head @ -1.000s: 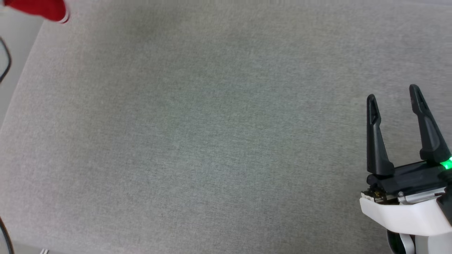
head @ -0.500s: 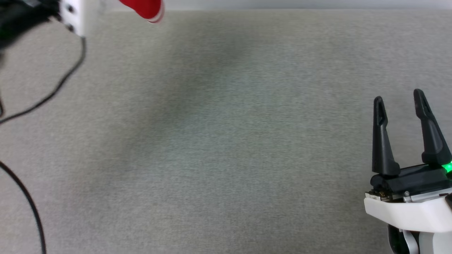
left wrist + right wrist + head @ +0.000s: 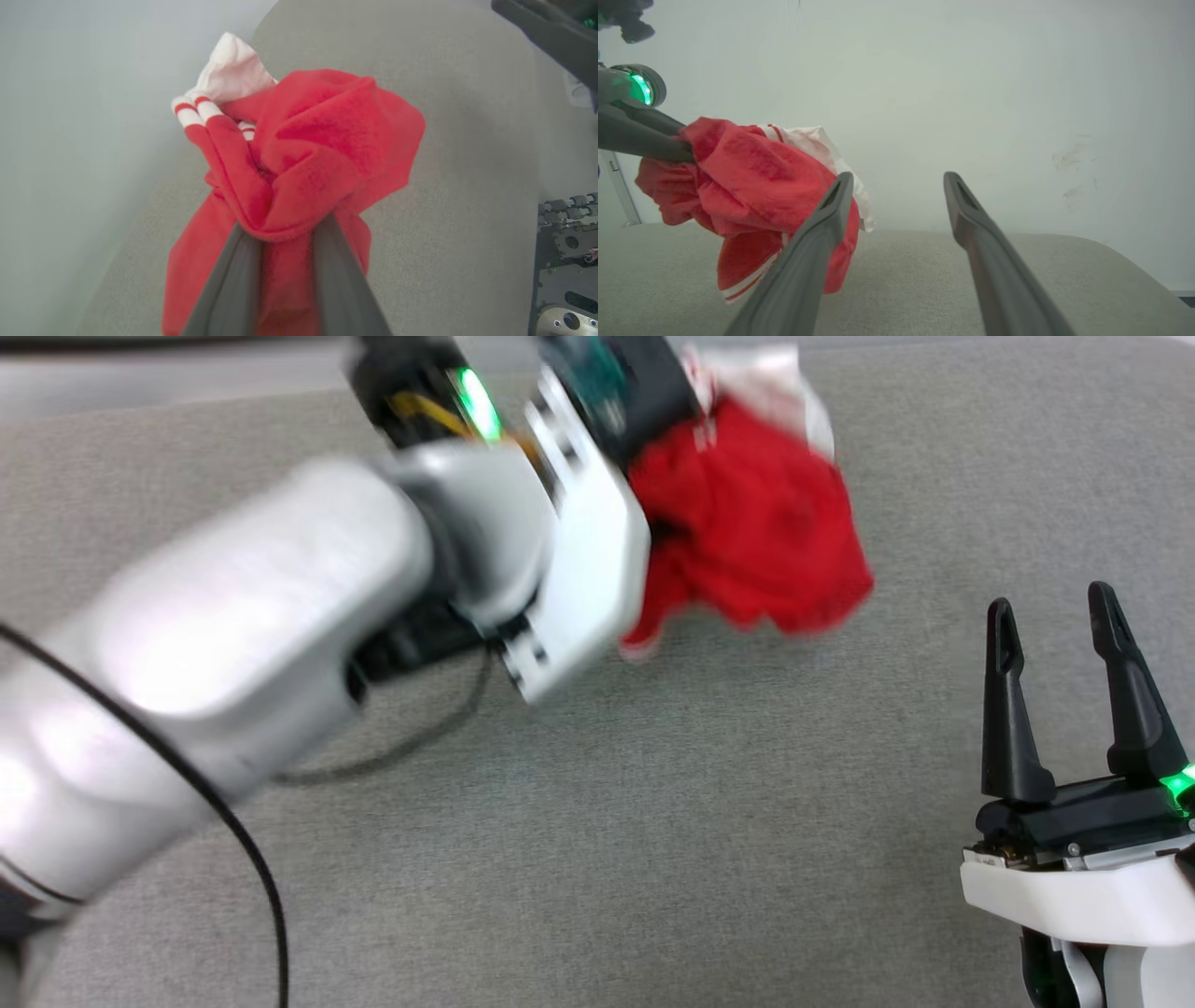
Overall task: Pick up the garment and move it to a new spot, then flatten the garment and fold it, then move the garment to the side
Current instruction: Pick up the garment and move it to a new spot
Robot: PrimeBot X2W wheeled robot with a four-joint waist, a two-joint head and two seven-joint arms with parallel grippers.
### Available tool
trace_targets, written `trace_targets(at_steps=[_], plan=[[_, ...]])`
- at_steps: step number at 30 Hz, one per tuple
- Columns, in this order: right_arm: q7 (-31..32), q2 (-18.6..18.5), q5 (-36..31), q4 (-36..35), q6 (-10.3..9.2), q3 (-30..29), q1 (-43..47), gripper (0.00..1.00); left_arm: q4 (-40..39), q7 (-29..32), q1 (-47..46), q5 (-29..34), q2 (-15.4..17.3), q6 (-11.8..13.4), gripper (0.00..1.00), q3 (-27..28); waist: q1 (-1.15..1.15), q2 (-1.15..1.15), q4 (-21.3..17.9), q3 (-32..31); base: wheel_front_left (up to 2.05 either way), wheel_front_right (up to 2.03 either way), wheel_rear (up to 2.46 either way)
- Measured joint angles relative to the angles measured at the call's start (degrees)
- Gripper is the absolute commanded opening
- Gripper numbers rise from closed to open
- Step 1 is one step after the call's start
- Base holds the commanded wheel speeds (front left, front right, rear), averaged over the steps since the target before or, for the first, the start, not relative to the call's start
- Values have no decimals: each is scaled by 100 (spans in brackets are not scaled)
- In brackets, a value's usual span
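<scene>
Left gripper (image 3: 285, 228) is clamped on the bunched red garment (image 3: 747, 523), which hangs over the grey surface (image 3: 653, 821) near its far edge. Right gripper (image 3: 1050, 607) stands spread wide and empty, well apart at lower right.

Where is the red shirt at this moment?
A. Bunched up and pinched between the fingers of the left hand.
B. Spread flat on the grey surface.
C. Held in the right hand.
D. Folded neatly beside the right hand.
A: in the left wrist view the shirt is gathered in a bunch between the two fingers of the left hand, while the right hand stands open and empty.
</scene>
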Motion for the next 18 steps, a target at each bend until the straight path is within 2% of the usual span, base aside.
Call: trace_targets(at_steps=[7, 11, 18], plan=[[0, 1, 44, 32, 0, -2, -2, 100, 248, -96, 1023, -20, -296, 0, 0, -526, 0, 0, -132, 108, 0, 0, 0], [0, 1, 55, 65, 0, -5, -4, 100, 328, 171, 1894, 372, -477, 0, 0, -537, 0, 0, -176, 161, 0, 0, 0], [0, 1, 94, 116, 0, -63, -11, 100, 531, 191, 2987, 558, -915, 1, 0, -532, 0, 0, -110, 169, 0, 0, 0]])
